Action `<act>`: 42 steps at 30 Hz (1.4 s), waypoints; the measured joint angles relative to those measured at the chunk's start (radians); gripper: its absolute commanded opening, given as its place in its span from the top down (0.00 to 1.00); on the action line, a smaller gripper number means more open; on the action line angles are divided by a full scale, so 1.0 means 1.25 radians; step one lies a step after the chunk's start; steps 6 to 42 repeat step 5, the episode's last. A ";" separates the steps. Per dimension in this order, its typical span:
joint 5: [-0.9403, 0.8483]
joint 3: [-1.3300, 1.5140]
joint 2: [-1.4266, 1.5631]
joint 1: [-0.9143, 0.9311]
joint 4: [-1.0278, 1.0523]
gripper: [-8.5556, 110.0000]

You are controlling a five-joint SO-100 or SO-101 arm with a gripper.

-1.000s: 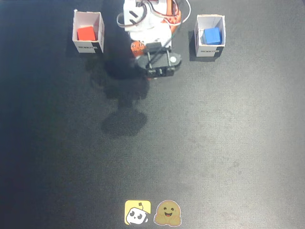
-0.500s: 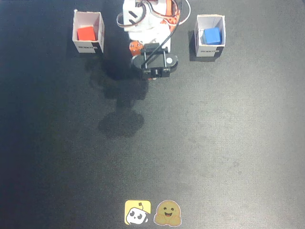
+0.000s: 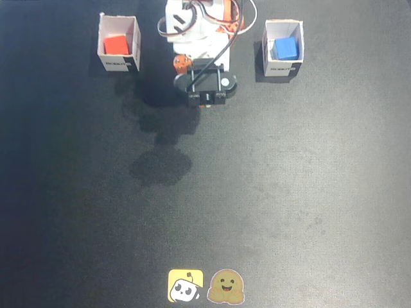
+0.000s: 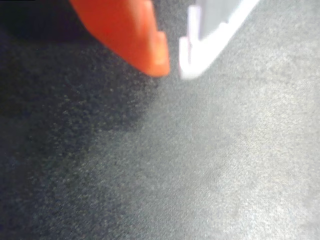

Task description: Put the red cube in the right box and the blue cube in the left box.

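The hand [image 4: 174,67], its orange and white fingertips nearly pressed together and holding nothing, hangs over the dark desk [image 3: 270,192]. To its left in the fixed view, the red cube [image 3: 116,44] sits inside the left box [image 3: 119,62]; to its right, the blue cube [image 3: 285,48] inside the right box [image 3: 283,67].

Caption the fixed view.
Small red cube and blue cube sit in separate white paper boxes; arm folded between.

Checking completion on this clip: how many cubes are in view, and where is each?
2. The red cube sits inside the white box at upper left of the fixed view; the blue cube sits inside the white box at upper right. None shows in the wrist view.
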 measured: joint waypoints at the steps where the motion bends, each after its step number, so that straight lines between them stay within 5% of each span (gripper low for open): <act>1: 0.000 0.000 0.000 0.000 0.000 0.93; 42: 0.000 0.000 0.000 0.000 0.000 0.93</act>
